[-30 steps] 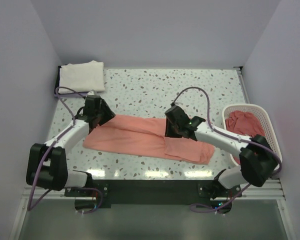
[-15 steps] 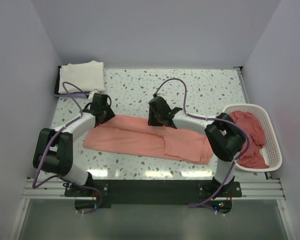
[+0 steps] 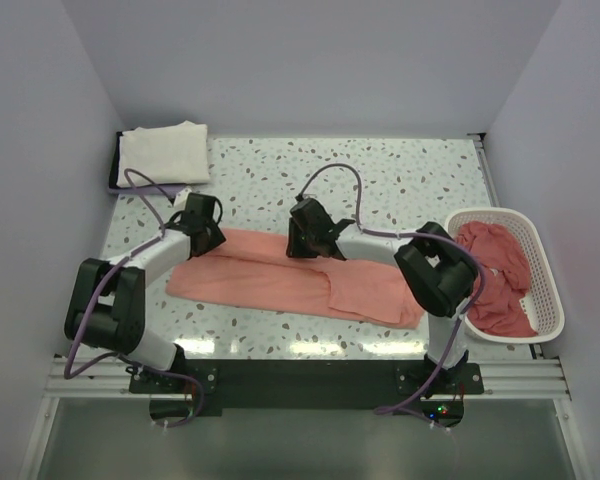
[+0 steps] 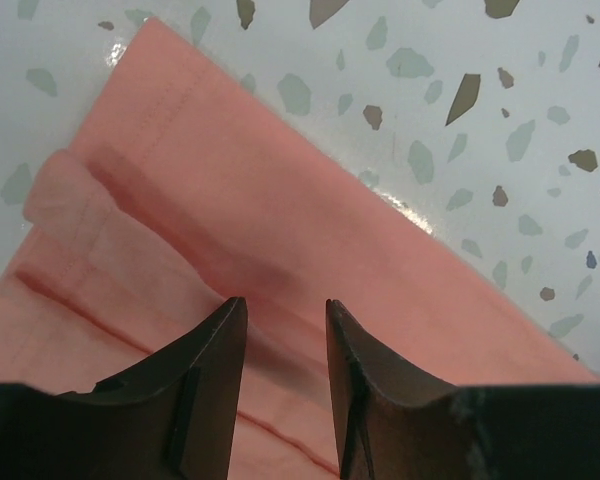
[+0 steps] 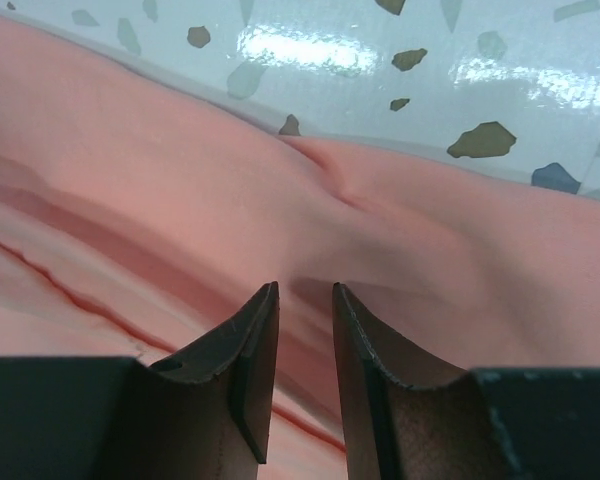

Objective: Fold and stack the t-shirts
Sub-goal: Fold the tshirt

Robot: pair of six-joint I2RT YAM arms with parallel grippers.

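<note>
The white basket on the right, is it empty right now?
No, the top view shows a crumpled dark pink-red t-shirt lying inside the white basket.

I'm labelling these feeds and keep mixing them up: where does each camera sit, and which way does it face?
Top external: above and behind the robot, looking down on the table; the left arm and right arm show, reaching over the salmon t-shirt.
Left wrist: on the left arm, looking down past the left gripper at shirt and table.
Right wrist: likewise, past the right gripper.
Shared: all three show the salmon t-shirt.
</note>
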